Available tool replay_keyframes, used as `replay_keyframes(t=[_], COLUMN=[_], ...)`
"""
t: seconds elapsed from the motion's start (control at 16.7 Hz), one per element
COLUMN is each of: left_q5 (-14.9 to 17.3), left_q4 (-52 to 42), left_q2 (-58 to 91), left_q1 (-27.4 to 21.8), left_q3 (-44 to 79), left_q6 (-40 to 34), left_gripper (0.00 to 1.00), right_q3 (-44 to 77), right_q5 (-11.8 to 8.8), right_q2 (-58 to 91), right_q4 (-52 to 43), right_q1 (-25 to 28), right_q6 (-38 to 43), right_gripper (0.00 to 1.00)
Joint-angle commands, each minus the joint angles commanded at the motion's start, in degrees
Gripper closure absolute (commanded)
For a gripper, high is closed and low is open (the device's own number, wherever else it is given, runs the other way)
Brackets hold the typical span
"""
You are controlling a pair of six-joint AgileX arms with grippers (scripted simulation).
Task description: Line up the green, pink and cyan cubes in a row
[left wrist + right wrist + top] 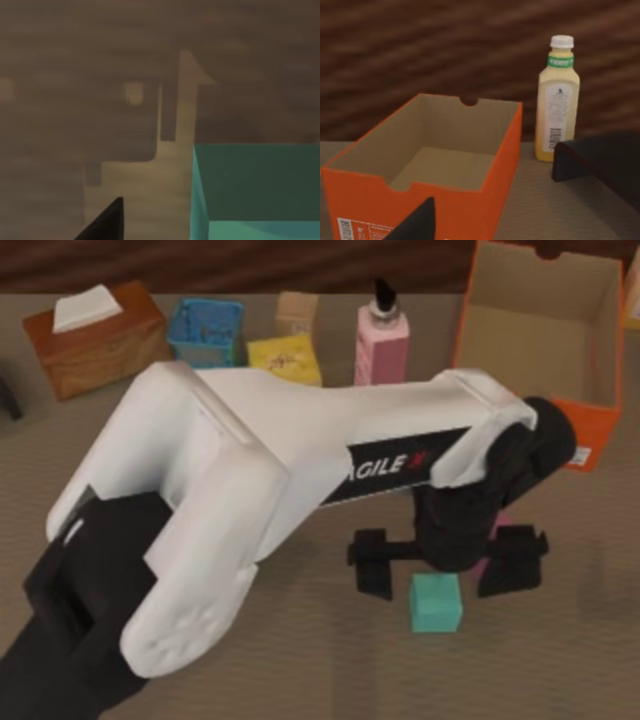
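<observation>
Tan-brown woven-looking table (300, 660); dark brown ribbed wall behind it, seen in the top and right wrist views. Left arm reaches across from 7 o'clock toward centre-right; left gripper (447, 562) hangs low over the table at about 4 o'clock of centre, fingers (372, 562) spread wide, holding nothing. Cubes counted in view: one cyan cube (436, 602) in full, on the table just at 6 o'clock of the gripper, between the lines of the two fingers but nearer the camera; it fills the near corner of the left wrist view (255, 190). One pink cube (484, 562), only a sliver showing under the wrist beside the 3 o'clock finger. Green cube not seen, probably hidden by the arm. Back row, one of each: brown tissue box (95, 335) at 10 o'clock, blue patterned container (206, 332), yellow box (286, 360), small tan box (297, 312), pink bottle (381, 340) with black nozzle at 12 o'clock, open orange shoebox (545, 330) at 2 o'clock. Right wrist view shows the shoebox and one pale yellow juice bottle (557, 100) beside it; right gripper fingers: cannot tell.
</observation>
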Motion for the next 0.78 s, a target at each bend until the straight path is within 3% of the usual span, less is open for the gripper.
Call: replay_keyframes(t=[0.3,0.78], left_q5=[0.0,0.0], left_q4=[-1.0,-13.5], left_q2=[-0.2,-3.2], left_q1=[0.0,1.0], left_q3=[1.0,10.4], left_q6=[0.0,-0.3], left_gripper=[0.00,0.00], right_q3=[0.0,0.0], right_q5=[0.0,0.0], right_q2=[0.0,0.0], right_q4=[0.0,0.0], right_q1=[0.0,0.0], right_q6=[0.0,0.0], right_gripper=[0.00,0.00])
